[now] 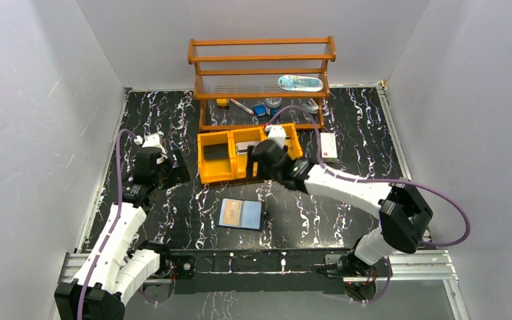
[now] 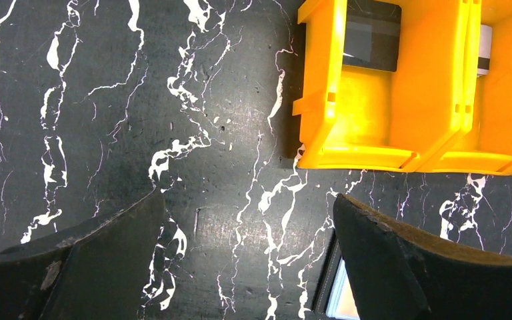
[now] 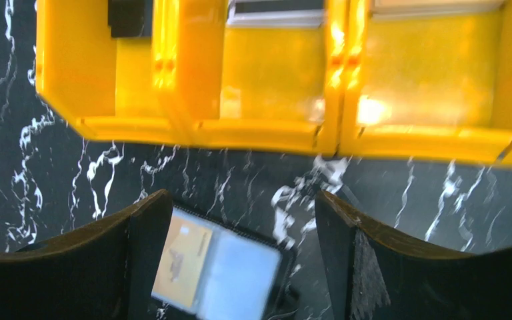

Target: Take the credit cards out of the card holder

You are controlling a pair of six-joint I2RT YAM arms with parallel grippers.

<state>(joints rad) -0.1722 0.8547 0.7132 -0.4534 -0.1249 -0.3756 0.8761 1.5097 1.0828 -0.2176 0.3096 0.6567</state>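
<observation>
The card holder [image 1: 241,215] lies open on the black marbled table, pale blue inside, with a tan credit card [image 1: 233,212] in its left panel. In the right wrist view the card holder [image 3: 240,280] and its tan card [image 3: 183,260] show low between my fingers. My right gripper [image 1: 259,168] [image 3: 243,200] hovers open at the yellow tray's front edge, holding nothing. A dark card [image 1: 217,152] and a pale card [image 1: 247,148] lie in the tray's compartments. My left gripper [image 1: 167,172] [image 2: 248,199] stands wide open over bare table left of the tray, with the holder's corner [image 2: 337,293] beside its right finger.
The yellow three-compartment tray [image 1: 207,175] [image 2: 367,127] [image 3: 273,127] sits behind the card holder. A wooden rack [image 1: 261,70] with small items stands at the back. A white box [image 1: 329,147] lies right of the tray. White walls close in three sides.
</observation>
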